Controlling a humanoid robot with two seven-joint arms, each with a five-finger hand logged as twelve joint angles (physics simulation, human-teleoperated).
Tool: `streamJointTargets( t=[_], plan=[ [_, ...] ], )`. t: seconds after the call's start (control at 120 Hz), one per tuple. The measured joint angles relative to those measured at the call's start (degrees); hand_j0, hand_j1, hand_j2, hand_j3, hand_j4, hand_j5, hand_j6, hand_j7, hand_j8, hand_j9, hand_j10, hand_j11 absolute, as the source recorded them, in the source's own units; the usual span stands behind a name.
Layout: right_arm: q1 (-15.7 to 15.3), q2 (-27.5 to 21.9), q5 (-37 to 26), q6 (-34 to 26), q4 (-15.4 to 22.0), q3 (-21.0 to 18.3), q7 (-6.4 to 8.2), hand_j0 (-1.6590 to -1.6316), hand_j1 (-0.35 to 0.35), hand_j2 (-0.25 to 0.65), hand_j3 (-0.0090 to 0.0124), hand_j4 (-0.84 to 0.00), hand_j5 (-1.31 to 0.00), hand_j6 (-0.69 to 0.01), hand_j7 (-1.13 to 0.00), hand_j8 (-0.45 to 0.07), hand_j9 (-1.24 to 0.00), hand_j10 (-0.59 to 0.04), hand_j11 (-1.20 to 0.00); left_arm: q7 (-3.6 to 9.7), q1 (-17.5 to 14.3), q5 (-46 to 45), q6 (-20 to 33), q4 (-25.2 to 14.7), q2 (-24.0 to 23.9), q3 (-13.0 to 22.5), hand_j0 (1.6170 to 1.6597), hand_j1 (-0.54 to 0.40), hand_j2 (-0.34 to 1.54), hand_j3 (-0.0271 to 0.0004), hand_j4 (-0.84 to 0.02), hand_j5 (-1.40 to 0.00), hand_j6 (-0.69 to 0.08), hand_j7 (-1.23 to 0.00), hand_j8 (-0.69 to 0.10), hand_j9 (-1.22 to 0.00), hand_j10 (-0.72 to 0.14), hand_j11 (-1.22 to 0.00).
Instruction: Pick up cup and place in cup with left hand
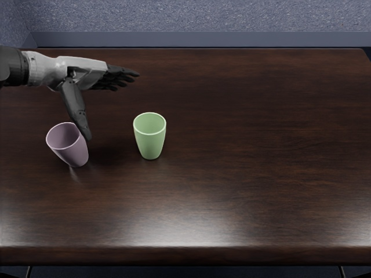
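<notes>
"Flagging risks?"

"Sideways swing of the left hand [85, 69]: thumb [75, 104] could tip the purple cup [73, 149]. Green cup [150, 140] nearby, might get knocked."

"Hand state?"

"Open, fingers extended, nothing held. Thumb's by the purple cup's rim, contact unclear. Both cups on desk [261, 145]."

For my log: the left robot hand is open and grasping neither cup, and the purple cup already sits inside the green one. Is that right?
Not quite: the head view shows the purple cup outside the green cup, apart from it toward the picture's left. The left robot hand is indeed open, grasping neither.
</notes>
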Motion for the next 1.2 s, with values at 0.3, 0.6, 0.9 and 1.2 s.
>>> streamJointTargets(
  t=[0.3, 0.6, 0.9, 1.2],
  plan=[
    [-0.05, 0.00, -0.01, 0.00, 0.00, 0.30, -0.01, -1.6581, -0.320, -0.005, 0.0000, -0.024, -0.03, -0.024, -0.03, -0.024, -0.03, -0.024, -0.03, 6.29, -5.89, 5.21, -0.02, 0.49, -10.32, 0.29, 1.6581, 0.349, 0.00, 0.0000, -0.003, 0.00, -0.004, 0.00, -0.003, 0.00, -0.002, 0.00],
    [-0.02, 0.00, -0.05, 0.00, -0.06, -0.05, 0.33, -1.6581, -0.320, -0.005, 0.0000, -0.024, -0.03, -0.024, -0.03, -0.024, -0.03, -0.024, -0.03, 12.22, -17.65, 16.32, 7.84, 1.77, -18.21, 19.90, 1.6581, 0.349, 0.00, 0.0000, -0.002, 0.00, -0.003, 0.00, -0.003, 0.00, -0.002, 0.00],
    [-0.10, 0.00, -0.05, 0.00, -0.02, -0.16, 0.33, -1.6581, -0.320, -0.005, 0.0000, -0.024, -0.03, -0.024, -0.03, -0.024, -0.03, -0.024, -0.03, 12.56, -12.48, 27.15, 19.80, -4.20, -19.19, 24.13, 1.6581, 0.349, 0.00, 0.0000, -0.002, 0.00, -0.003, 0.00, -0.003, 0.00, -0.002, 0.00],
    [-0.33, 0.00, -0.04, 0.00, -0.01, -0.15, 0.28, -1.6581, -0.320, -0.005, 0.0000, -0.024, -0.03, -0.024, -0.03, -0.024, -0.03, -0.024, -0.03, 12.57, -10.23, 29.86, 24.11, -5.91, -22.05, 24.35, 1.6581, 0.336, 0.00, 0.0000, -0.013, -0.01, -0.014, -0.01, -0.014, -0.01, -0.013, -0.01]
  ],
)
